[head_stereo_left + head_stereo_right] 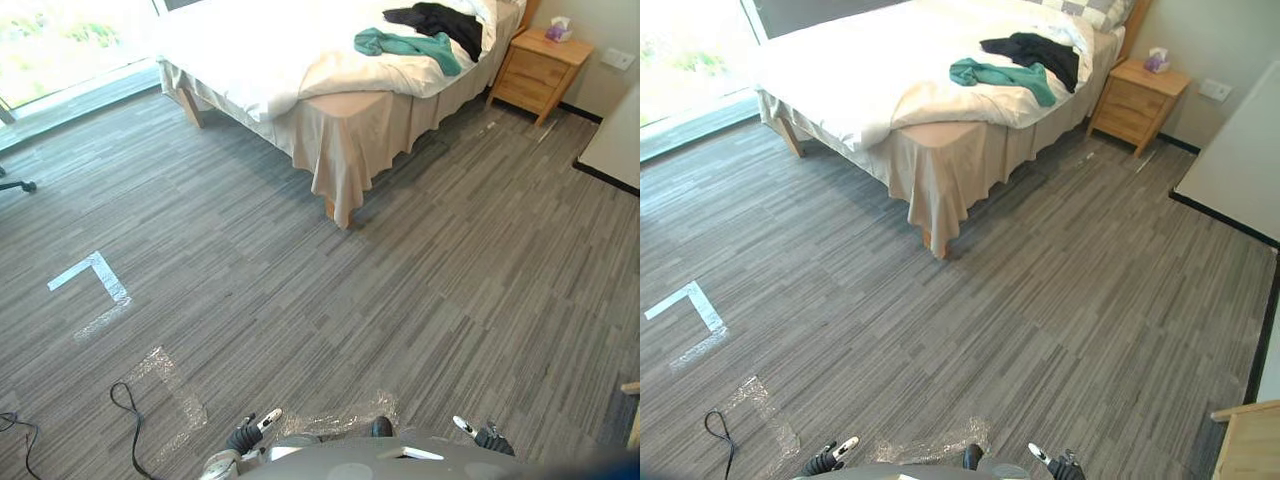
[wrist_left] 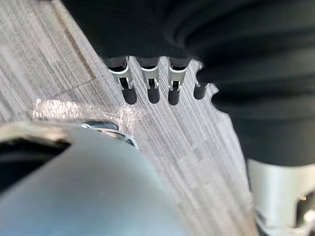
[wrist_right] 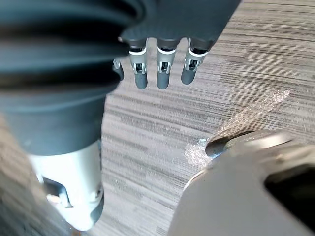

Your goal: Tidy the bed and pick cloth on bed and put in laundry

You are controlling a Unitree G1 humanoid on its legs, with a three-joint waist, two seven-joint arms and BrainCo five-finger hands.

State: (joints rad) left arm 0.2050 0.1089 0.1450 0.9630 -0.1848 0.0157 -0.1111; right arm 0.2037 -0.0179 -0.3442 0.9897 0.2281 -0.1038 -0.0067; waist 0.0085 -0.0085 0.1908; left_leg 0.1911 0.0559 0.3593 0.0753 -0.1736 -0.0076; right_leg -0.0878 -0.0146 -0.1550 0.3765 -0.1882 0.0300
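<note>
Hanging loose, empty, left hand (image 2: 149, 81), right hand (image 3: 163, 69), teal cloth (image 1: 405, 45), apparently black garment (image 1: 440, 20), on bed (image 1: 260, 55)

Entry 1: the left hand (image 1: 247, 434) is held low at the lower left, palm empty. Its fingers (image 2: 153, 87) are kept straight in a row.
Entry 2: the right hand (image 1: 488, 438) is held low at the lower right, also empty, with its fingers (image 3: 163, 74) kept straight.
Both wrists are sheathed in dark ribbed covers.

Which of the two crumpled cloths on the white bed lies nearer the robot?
The teal crumpled cloth; the black crumpled cloth lies just beyond it.
</note>
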